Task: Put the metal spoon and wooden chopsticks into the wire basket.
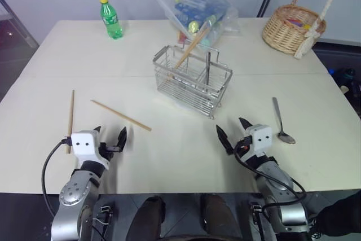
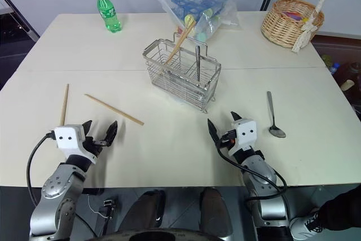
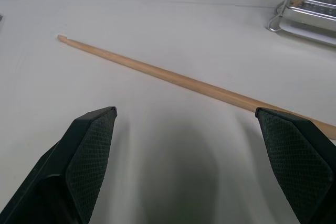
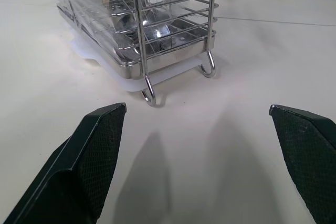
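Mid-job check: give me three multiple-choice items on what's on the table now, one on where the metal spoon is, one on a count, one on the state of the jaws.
1. Where is the metal spoon?
A. In the wire basket
B. Flat on the table, beyond and outboard of the right gripper
C. In the wicker basket

2. How many wooden chopsticks lie loose on the table?
A. One
B. Two
C. Four

3. How do both grippers' jaws stand?
A. Open, holding nothing
B. Shut on a chopstick
C. Shut on the spoon

Answers:
1 B: it lies on the table beside the right gripper, away from the wire basket.
2 B: two sticks lie ahead of the left gripper.
3 A: both wrist views show wide gaps.
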Controlling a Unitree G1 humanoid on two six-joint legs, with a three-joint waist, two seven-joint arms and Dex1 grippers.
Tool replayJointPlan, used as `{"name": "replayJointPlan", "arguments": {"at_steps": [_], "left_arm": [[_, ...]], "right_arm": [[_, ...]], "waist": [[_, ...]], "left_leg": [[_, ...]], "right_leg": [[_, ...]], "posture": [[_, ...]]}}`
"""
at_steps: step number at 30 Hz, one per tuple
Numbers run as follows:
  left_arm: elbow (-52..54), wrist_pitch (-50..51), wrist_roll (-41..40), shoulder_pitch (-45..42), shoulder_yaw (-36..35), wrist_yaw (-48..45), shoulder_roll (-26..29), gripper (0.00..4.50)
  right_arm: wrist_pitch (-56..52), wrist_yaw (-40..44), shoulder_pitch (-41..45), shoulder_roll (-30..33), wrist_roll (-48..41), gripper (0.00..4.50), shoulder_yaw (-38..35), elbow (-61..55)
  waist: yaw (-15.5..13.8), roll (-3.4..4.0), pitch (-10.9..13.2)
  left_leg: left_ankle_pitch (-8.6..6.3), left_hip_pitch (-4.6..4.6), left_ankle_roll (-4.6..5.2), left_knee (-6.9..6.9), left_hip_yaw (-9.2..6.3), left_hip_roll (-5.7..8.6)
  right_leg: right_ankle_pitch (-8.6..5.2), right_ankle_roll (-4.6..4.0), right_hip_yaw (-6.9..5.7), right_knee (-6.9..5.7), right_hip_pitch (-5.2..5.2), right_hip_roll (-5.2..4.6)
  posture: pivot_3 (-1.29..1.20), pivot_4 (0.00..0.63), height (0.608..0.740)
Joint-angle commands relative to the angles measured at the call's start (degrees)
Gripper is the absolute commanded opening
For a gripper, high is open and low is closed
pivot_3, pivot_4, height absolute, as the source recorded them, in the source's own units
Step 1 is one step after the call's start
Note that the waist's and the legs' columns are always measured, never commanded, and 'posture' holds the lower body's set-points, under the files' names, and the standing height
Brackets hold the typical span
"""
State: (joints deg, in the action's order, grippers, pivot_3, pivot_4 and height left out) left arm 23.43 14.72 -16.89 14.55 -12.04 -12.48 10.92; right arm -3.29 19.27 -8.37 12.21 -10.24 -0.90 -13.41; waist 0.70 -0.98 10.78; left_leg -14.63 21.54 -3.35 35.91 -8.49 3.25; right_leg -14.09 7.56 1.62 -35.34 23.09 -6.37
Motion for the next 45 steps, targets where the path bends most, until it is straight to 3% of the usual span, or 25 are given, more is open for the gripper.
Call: {"name": "replayJointPlan", "arguments": {"at_steps": [1,20,26,33,39,45], "left_arm": [[2.4,0.1,-0.5,-0.2,-0.1,-0.1,0.3,4.45],[3.5,0.8,-0.7,0.3,-0.6,-1.2,1.9,4.45],[12.1,5.4,-10.4,3.9,-2.8,-13.2,11.4,4.45],[17.4,11.6,-22.5,1.5,-7.9,-21.7,22.8,4.45],[14.7,16.5,-31.4,-8.7,-9.2,-26.7,30.7,4.45],[12.6,20.8,-37.9,-14.4,-5.8,-36.4,36.6,4.45]], "right_arm": [[0.3,-0.4,0.3,-0.2,-0.1,4.50,0.0,-2.1],[0.1,-0.6,0.5,0.0,-0.2,4.50,0.3,-2.1],[-0.1,-0.3,0.8,0.3,-0.3,4.50,0.2,-1.8],[-0.2,0.4,0.8,0.8,-0.3,4.50,0.1,-1.6],[-0.8,1.7,1.8,1.4,-0.6,4.50,0.1,-1.2],[-2.3,1.6,1.8,2.9,-1.2,4.50,-2.1,-2.2]], "waist": [[0.0,0.00,0.0],[0.0,0.00,0.0],[0.0,0.02,0.0],[0.1,0.05,0.0],[0.1,0.06,0.0],[0.3,0.09,0.0]], "left_leg": [[0.00,0.00,0.00,0.00,0.00,0.00],[0.00,0.00,0.00,0.00,0.00,0.00],[0.00,0.04,0.00,0.00,0.00,-0.02],[0.00,0.02,0.00,-0.01,0.00,-0.04],[0.00,0.00,0.00,-0.01,0.00,-0.03],[0.00,-0.01,0.00,-0.11,0.02,-0.04]], "right_leg": [[0.00,0.00,0.00,0.00,0.00,0.00],[0.00,0.00,0.00,0.00,0.00,0.00],[-0.02,-0.04,0.00,0.00,0.02,0.00],[-0.03,-0.05,0.00,0.00,0.03,0.01],[-0.02,-0.05,0.00,-0.02,0.02,0.03],[-0.01,-0.04,0.01,-0.01,0.07,0.06]], "posture": [[0.00,0.150,0.740],[0.00,0.150,0.740],[0.00,0.150,0.740],[0.00,0.150,0.740],[0.00,0.150,0.740],[0.00,0.150,0.740]]}}
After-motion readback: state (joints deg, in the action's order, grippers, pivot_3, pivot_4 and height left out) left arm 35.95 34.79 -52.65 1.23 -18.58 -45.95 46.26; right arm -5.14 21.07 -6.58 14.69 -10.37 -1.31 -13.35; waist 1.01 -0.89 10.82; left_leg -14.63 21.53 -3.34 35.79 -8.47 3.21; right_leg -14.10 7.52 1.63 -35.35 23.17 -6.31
